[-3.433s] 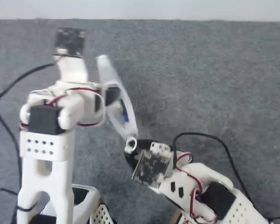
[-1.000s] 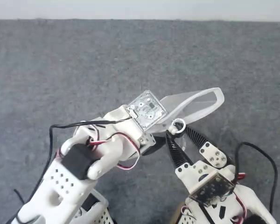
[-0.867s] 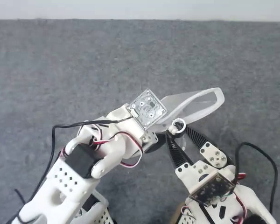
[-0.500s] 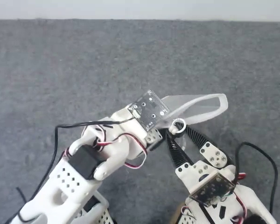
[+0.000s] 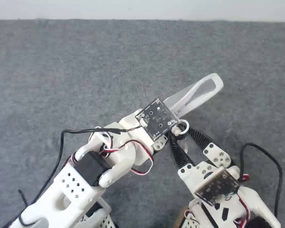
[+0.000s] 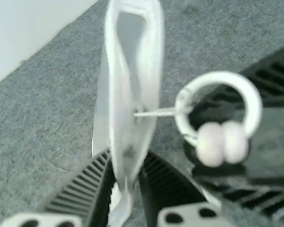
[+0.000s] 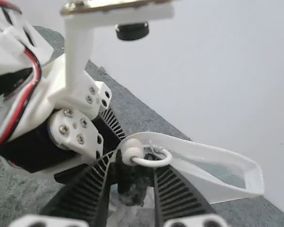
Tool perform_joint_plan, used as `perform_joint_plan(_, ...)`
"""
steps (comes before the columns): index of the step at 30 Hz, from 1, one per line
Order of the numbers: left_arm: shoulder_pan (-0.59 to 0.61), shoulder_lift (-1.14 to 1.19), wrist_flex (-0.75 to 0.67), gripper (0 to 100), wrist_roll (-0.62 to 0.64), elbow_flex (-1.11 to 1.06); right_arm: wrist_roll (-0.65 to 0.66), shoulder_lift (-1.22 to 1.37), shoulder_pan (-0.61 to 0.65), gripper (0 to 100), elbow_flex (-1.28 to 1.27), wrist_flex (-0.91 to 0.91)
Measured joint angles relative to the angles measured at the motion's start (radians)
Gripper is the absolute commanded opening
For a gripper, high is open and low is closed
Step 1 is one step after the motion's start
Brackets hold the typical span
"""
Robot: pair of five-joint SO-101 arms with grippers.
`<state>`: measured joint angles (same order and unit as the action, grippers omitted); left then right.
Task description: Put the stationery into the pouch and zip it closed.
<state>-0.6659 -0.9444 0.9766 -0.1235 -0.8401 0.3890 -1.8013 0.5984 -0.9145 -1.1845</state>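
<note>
The pouch (image 5: pixel 195 94) is held up off the grey worktop (image 5: pixel 85 61), between the two arms. It is a thin, translucent sleeve, seen edge-on from the left wrist. It looks light and floppy, so it would probably sag or twist wherever it is not supported. What is inside cannot be made out. The left end effector (image 6: pixel 128 163) is pressed together on the pouch's near end, with the film pinched flat between its ribbed jaws. That is a sound hold, since the seam there is stiffer than the walls.

The ring pull (image 6: pixel 221 142), with its two white beads, sits at the tips of the right end effector (image 7: pixel 135 161), which appears to be pinching it. The ring is small and smooth and could slip. To zip the pouch, the pull has to travel along a taut edge, so the two holds need to draw apart in line.

The end effectors are crowded together, nearly touching. The left arm's black cable (image 5: pixel 80 131) loops nearby.
</note>
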Motion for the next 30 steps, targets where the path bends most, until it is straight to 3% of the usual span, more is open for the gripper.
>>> perform_joint_plan(17,-0.002,0.006,-0.012,1,0.0,-0.002,-0.097,0.126,-0.279,0.6,-0.002,0.207)
perform_joint_plan(30,0.023,-0.006,-0.014,1,0.0,-0.011,-0.124,0.166,-0.324,0.6,-0.002,0.245)
